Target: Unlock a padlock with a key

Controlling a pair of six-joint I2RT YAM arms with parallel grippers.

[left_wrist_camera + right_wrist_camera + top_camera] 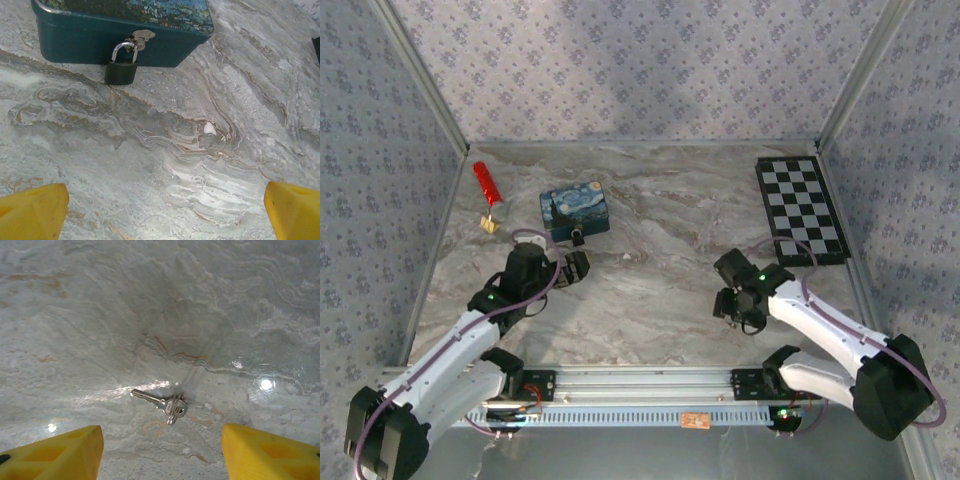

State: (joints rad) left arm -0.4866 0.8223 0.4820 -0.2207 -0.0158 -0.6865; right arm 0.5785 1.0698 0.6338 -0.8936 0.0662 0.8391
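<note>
A small black padlock [120, 72] with a silver shackle hangs from the hasp of the blue painted tin [90, 37], resting on the marble table; from above the padlock [578, 239] sits at the tin's [574, 207] near side. My left gripper [162, 212] is open, its yellow fingers [31, 210] spread wide, a short way in front of the padlock. A silver key [160, 402] on a small ring lies flat on the table. My right gripper [162, 450] hovers open just above and before the key, which lies between the finger lines. From above the right gripper [740, 305] is right of centre.
A red stick [485, 183] and a small gold-coloured metal object [491, 224] lie at the far left. A black-and-white chequered board [802, 208] rests at the far right. Patterned walls enclose the table on three sides.
</note>
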